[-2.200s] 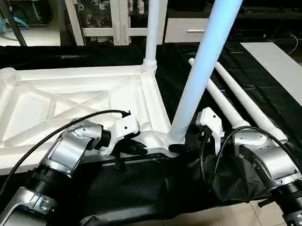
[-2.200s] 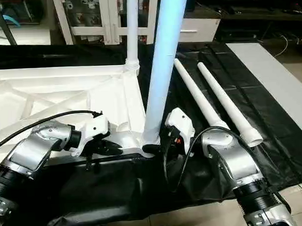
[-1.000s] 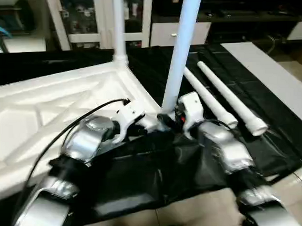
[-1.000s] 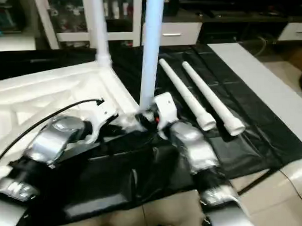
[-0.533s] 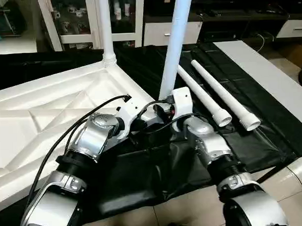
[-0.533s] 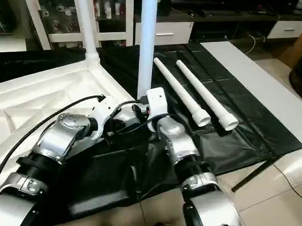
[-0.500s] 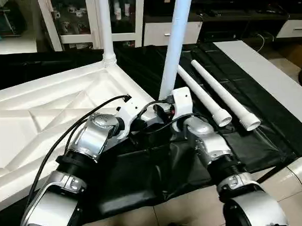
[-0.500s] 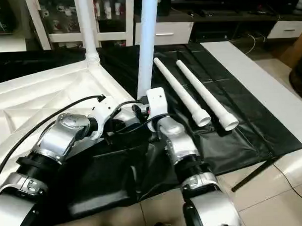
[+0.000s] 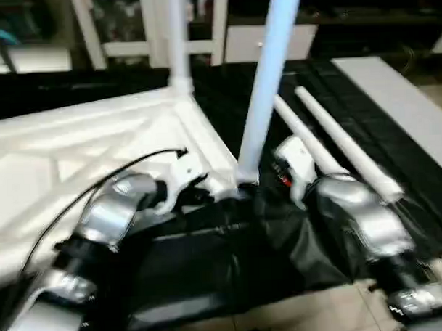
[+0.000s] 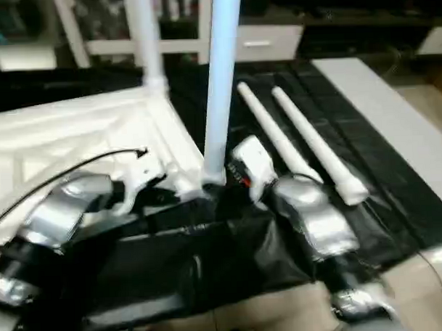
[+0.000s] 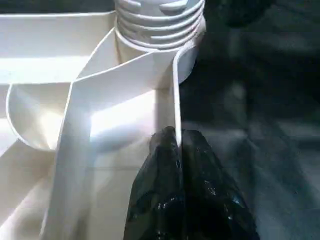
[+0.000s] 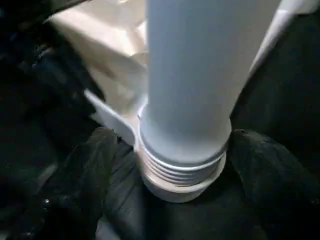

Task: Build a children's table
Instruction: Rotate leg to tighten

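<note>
Table top (image 9: 97,148) lies upside down on the black sheet (image 9: 210,267). We have two legs standing in corner sockets: far leg (image 9: 176,36) and near leg (image 9: 265,84). Two spare legs (image 9: 344,143) lie on the sheet to our right, not yet fitted. Left tool (image 11: 177,145) is pinched on the top's rim by the near socket. Right tool (image 12: 165,165) has its fingers apart, either side of the near leg's base.
</note>
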Available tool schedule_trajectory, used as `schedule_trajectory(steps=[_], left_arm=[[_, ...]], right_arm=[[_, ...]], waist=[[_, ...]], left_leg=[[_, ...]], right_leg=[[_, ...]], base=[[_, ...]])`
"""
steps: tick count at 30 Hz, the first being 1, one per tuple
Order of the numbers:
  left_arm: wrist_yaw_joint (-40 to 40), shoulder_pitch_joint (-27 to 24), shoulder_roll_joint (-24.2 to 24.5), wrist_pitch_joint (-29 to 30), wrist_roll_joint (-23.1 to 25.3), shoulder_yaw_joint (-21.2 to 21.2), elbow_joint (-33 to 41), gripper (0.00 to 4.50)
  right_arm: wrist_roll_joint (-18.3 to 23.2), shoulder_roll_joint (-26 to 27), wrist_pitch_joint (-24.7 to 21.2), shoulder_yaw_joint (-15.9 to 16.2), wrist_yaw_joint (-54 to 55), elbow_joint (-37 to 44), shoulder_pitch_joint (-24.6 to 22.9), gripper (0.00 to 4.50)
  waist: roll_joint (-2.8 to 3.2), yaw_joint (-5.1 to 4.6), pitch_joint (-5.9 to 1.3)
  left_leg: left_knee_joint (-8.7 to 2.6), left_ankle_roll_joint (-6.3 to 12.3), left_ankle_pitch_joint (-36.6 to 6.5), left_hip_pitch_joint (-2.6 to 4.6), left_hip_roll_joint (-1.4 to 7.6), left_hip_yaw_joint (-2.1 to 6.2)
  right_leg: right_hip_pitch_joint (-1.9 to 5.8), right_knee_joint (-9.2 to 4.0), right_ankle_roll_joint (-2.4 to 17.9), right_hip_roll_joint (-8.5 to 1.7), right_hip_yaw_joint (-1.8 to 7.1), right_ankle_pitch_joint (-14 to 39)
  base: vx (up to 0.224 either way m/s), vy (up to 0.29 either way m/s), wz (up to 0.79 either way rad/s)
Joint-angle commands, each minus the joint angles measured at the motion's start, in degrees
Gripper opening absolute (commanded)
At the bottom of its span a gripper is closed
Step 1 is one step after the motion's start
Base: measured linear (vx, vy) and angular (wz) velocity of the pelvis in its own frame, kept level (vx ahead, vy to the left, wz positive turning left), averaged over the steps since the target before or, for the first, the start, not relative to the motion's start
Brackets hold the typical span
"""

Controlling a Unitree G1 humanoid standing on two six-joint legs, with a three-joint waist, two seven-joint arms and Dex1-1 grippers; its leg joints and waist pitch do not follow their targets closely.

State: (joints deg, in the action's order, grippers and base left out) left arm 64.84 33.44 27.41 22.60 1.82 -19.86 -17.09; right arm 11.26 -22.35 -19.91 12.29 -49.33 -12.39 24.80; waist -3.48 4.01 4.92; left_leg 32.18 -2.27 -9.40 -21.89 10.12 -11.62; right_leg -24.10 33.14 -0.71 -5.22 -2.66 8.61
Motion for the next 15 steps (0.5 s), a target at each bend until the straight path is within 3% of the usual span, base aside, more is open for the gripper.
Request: schedule_trajectory(steps=[1, 2, 6, 11, 15], left_arm=[[4.9, -2.0, 0.1, 0.5, -0.1, -5.2, 0.3, 0.0], [7.0, -2.2, 0.9, 0.4, -0.7, -5.8, 1.5, 0.0], [8.7, -2.3, 1.7, 0.0, -1.0, -6.3, 2.8, 0.0], [9.7, -2.3, 2.1, -0.5, -0.8, -6.3, 2.7, 0.0], [9.7, -2.3, 2.4, -0.4, -0.8, -6.3, 2.8, 0.0]], right_arm=[[0.6, -1.5, -0.9, 1.2, -2.7, 2.5, -0.6, 3.81], [1.0, -2.7, -1.6, 1.4, -4.0, 3.6, -1.2, 3.81], [1.0, -3.9, -2.8, 1.9, -5.6, 5.2, -1.9, 3.81], [0.7, -3.5, -2.9, 2.2, -5.8, 4.7, -1.8, 3.81], [0.6, -3.4, -3.0, 2.3, -5.9, 4.3, -1.8, 3.81]], waist=[[0.36, 0.05, -3.72], [0.46, 0.11, -3.68], [0.57, 0.44, -3.55], [0.59, 0.58, -3.26], [0.48, 0.58, -3.4]], left_leg=[[-3.32, 3.05, -10.1, 1.7, 3.1, 0.74], [-3.31, 3.33, -8.9, 1.48, 3.03, 0.79], [-3.41, 2.97, -9.5, 1.74, 3.19, 0.85], [-3.94, -0.46, -16.7, 2.02, 3.32, 1.15], [-3.92, -0.77, -16.1, 1.9, 3.23, 1.22]], right_leg=[[2.18, -2.5, 14.3, -2.87, 2.45, 7.0], [2.36, -2.25, 14.9, -2.84, 2.38, 5.5], [2.39, -2.31, 15.1, -2.81, 2.32, 6.7], [2.04, -3.3, 12.7, -3.08, 2.53, 15.9], [2.08, -3.27, 11.7, -3.09, 2.54, 15.9]], base=[[0.0, 0.0, 0.0], [0.0, 0.0, 0.0], [0.0, 0.0, 0.0], [0.0, 0.0, 0.0], [0.0, 0.0, 0.0]])
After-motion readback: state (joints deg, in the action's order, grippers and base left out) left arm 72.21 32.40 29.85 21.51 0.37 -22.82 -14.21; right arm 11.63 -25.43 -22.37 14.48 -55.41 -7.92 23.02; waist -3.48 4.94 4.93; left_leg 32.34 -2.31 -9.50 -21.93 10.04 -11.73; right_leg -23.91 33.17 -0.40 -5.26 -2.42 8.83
